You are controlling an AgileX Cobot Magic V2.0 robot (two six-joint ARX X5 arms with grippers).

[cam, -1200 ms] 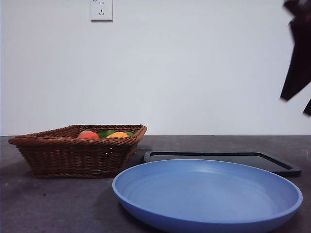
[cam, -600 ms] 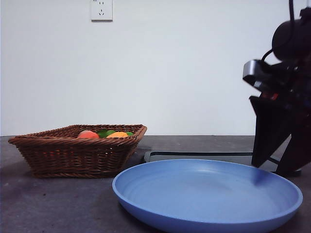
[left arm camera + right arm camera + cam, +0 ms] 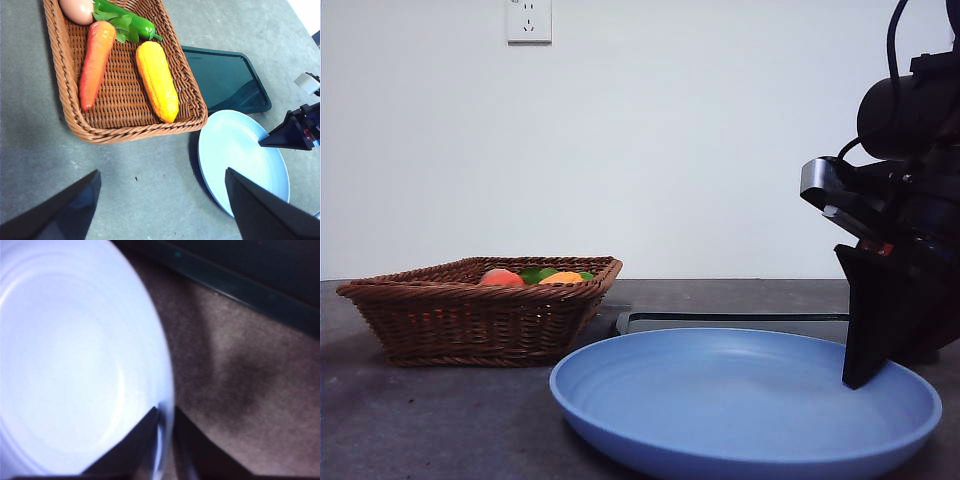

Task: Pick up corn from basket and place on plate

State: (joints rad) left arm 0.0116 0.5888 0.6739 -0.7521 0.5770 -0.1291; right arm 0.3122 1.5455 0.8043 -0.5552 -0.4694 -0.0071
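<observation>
The corn [image 3: 157,81], a yellow cob, lies in the brown wicker basket [image 3: 60,75] beside a carrot. In the front view the basket [image 3: 470,320] stands at the left and the light-blue plate [image 3: 720,400] in front at the right. My right gripper [image 3: 880,340] is down at the plate's right rim. In the right wrist view its jaws [image 3: 164,422] stand close together with the rim of the plate [image 3: 75,365] pinched between them. High above the table, my left gripper [image 3: 161,172] is open and holds nothing, with basket and plate [image 3: 235,150] below it.
A carrot [image 3: 95,55], a green pepper [image 3: 130,22] and a reddish round fruit [image 3: 77,9] share the basket. A flat black tray [image 3: 225,75] lies behind the plate, next to the basket. Bare grey table lies in front of the basket.
The right arm has come down from the top right corner to the plate's right rim and its jaws now sit over the rim. The plate has shifted very slightly left.
</observation>
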